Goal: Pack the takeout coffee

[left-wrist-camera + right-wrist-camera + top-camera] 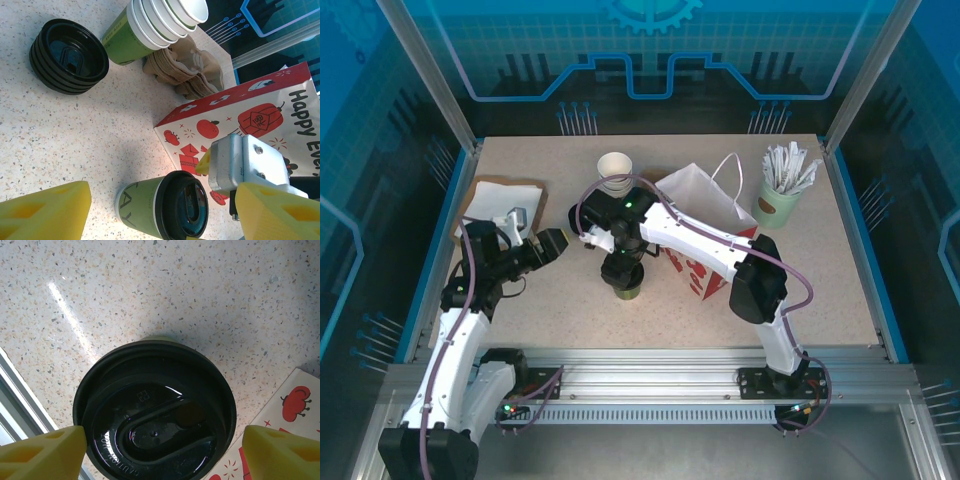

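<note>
The takeout coffee (626, 284), a green paper cup with a black lid (155, 412), stands upright on the table just left of the paper bag (705, 240). My right gripper (620, 268) hangs straight above it and is open. Its yellow fingers (42, 452) flank the lid, the left one at the rim and the right one with a small gap. My left gripper (556, 245) is open too and stands apart to the left, pointing at the cup (150, 205). The right arm's metal wrist block (245, 162) shows beside the lid.
A stack of lidless cups (615, 170) stands behind the coffee and lies sideways in the left wrist view (150, 25). Nearby are stacked black lids (67, 55) and cardboard carriers (185, 70). A green cup of sticks (780, 195) stands far right, brown paper (505, 195) far left.
</note>
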{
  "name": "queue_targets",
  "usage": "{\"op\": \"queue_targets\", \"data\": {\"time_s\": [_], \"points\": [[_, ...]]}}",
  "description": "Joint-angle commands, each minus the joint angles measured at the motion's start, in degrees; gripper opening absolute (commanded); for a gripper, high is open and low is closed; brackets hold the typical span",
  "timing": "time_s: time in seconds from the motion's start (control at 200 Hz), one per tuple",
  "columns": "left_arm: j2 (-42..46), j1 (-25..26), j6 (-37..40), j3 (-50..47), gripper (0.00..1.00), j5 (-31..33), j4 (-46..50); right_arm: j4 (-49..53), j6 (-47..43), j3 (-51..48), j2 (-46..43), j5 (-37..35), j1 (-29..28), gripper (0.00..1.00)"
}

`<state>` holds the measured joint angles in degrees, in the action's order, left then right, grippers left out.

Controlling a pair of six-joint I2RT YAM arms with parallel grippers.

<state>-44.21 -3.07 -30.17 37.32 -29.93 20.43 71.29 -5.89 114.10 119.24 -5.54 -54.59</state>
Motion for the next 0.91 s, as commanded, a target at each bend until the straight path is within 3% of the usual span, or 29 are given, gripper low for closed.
{"op": "queue_targets", "data": {"time_s": [0.0, 0.9], "points": [[0.1, -0.5, -1.2, -0.5, 0.77, -2.1, -1.3, 2.2, -0.6, 0.7, 1.9, 0.4, -0.6, 0.82], [0.0, -0.5, -1.6, -0.8, 0.77, -3.1, -2.1, 2.7, 0.1, 1.8, 0.3, -1.0, -0.3, 0.90]]}}
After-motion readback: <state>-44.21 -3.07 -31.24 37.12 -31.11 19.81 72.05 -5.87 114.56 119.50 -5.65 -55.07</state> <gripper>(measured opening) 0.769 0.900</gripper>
